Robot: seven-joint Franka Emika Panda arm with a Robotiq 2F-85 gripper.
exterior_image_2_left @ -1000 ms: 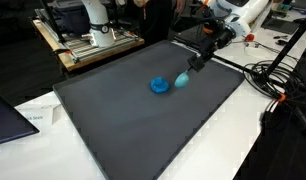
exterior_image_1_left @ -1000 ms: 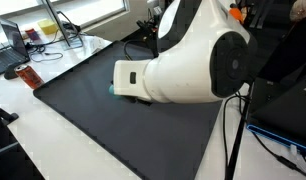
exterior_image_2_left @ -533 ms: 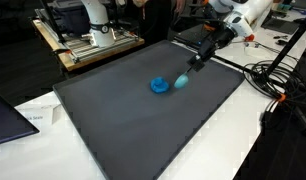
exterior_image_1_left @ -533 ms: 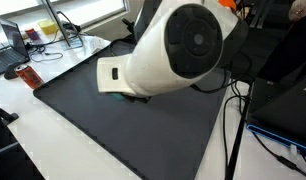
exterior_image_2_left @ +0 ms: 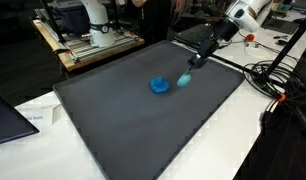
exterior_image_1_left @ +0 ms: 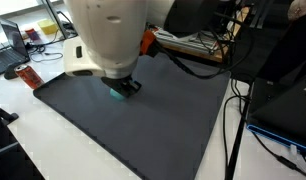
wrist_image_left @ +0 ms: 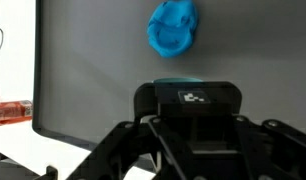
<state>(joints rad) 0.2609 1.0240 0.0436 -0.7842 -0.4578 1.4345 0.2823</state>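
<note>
Now my end effector (exterior_image_2_left: 192,62) is holding the teal piece (exterior_image_2_left: 183,79).
That teal piece is up above the dark mat (exterior_image_2_left: 123,130) covering the table (exterior_image_2_left: 243,150), near a blue lump (exterior_image_2_left: 160,86). Wrist view: blue lump (wrist_image_left: 173,27) in plain sight, teal piece (wrist_image_left: 178,80) peeking out behind the end effector's housing. It's closed on the teal piece.
</note>
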